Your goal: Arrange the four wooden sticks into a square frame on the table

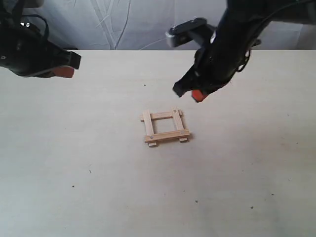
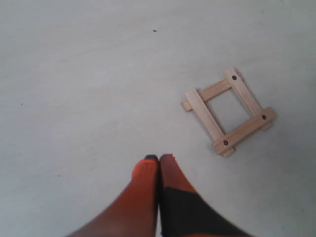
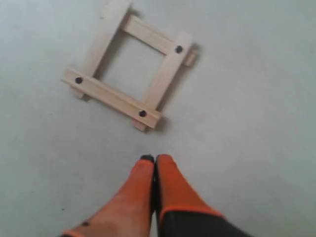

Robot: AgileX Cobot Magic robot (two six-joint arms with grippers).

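Note:
The four wooden sticks lie as a small square frame [image 1: 165,127] on the pale table [image 1: 74,163], overlapping at the corners with ends sticking out. Two slats carry dark dots near their ends. The frame [image 2: 228,111] shows in the left wrist view and the frame [image 3: 129,72] in the right wrist view. My right gripper [image 1: 191,93] hangs above and just behind the frame, shut and empty; its orange fingers [image 3: 170,185] are pressed together. My left gripper [image 1: 66,66] hovers far to the left, also shut with nothing held, fingers [image 2: 143,177] touching.
A crumpled grey-white cloth backdrop [image 1: 128,24] runs behind the table's far edge. A few tiny dark specks [image 1: 90,171] dot the surface.

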